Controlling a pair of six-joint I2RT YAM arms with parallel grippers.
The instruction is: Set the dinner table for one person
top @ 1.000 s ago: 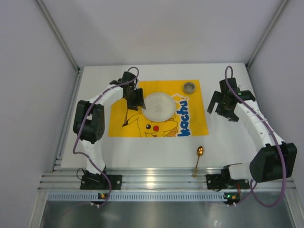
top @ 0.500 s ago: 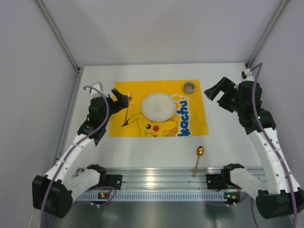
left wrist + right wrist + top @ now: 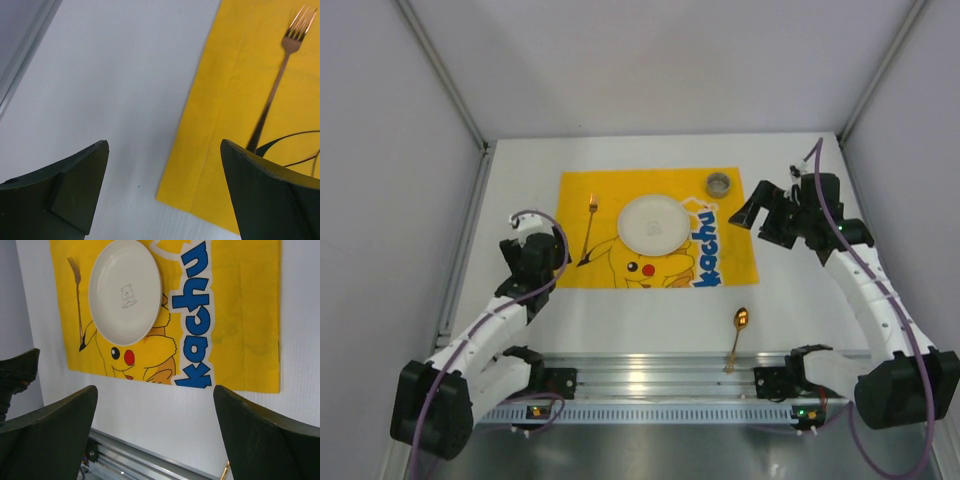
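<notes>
The white dinner table (image 3: 800, 300) carries a yellow Pikachu cloth (image 3: 720, 250). On the cloth lie a white plate (image 3: 654, 224) and, left of it, a slim copper fork (image 3: 590, 228). A gold spoon (image 3: 737, 335) lies on the bare table near the front rail. My left gripper (image 3: 548, 255) stands open and holds nothing, just off the cloth's left edge; in the left wrist view the fork (image 3: 280, 75) lies ahead to the right. My right gripper (image 3: 757, 218) hangs open over the cloth's right edge, looking down on the plate (image 3: 125, 290).
A small grey cup (image 3: 719, 184) stands on the cloth's far right corner. An aluminium rail (image 3: 650, 380) runs along the near edge, and grey walls close in the table on three sides. The spoon's handle tip (image 3: 225, 471) peeks in at the bottom of the right wrist view.
My left gripper opened, left the fork on the cloth beside the plate, and drew back to the left and toward the near edge. The right gripper swung left over the cloth's edge.
</notes>
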